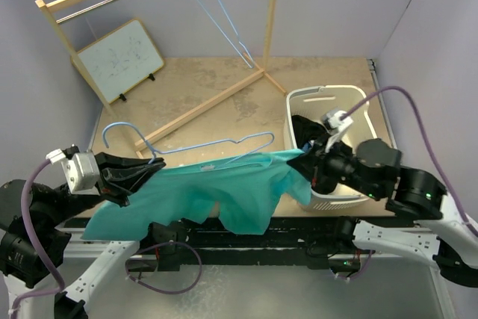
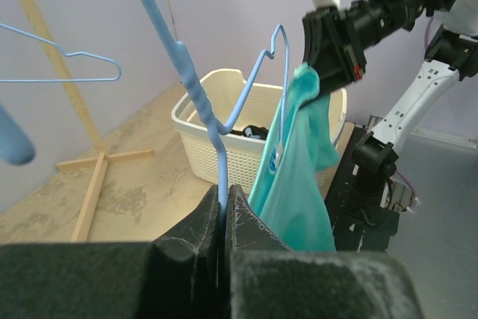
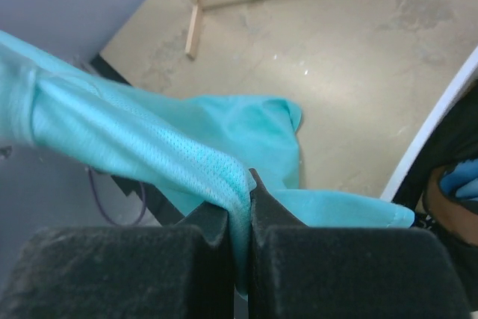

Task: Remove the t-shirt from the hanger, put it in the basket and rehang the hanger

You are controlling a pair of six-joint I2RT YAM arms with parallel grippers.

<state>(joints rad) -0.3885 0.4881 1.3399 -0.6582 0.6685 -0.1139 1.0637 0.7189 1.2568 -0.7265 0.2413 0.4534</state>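
Stretched across the middle of the top view, between the 2 arms: teal mesh t-shirt [image 1: 216,192], apparently caught on 1 shoulder of the light blue wire hanger [image 1: 224,145], hem sagging toward the lower centre of the frame. Clamped at centre-left by the left gripper [image 1: 149,171], fingers pressed together on the hanger's wire just below the twisted neck. Pinched at centre-right by the right gripper [image 1: 305,156], jaws closed on a bunched fold of the shirt's edge, just beside the white plastic laundry basket [image 1: 328,93].

Likely trouble from here:
- Fabric snagging on the bent corner of the hanger's shoulder, high in the left wrist view. With a harder pull, stretched or torn mesh rather than a freed shirt.
- Thin wire twisting or slipping inside the left pinch, held on 1 narrow strand only, so hanger and shirt travelling together.
- The thin fold sliding out of the right pinch under tension, with the shirt dropping over the near table edge, low in the frame.
- Minor risk of brushing the basket rim on a pull to the right.

Writing: none legible. Faint scribbles on the small white whiteboard [image 1: 119,57], upper left, too pale to read. Small bluish patch near the collar in the left wrist view, perhaps a tag, unreadable. No brand visible on arms or basket.
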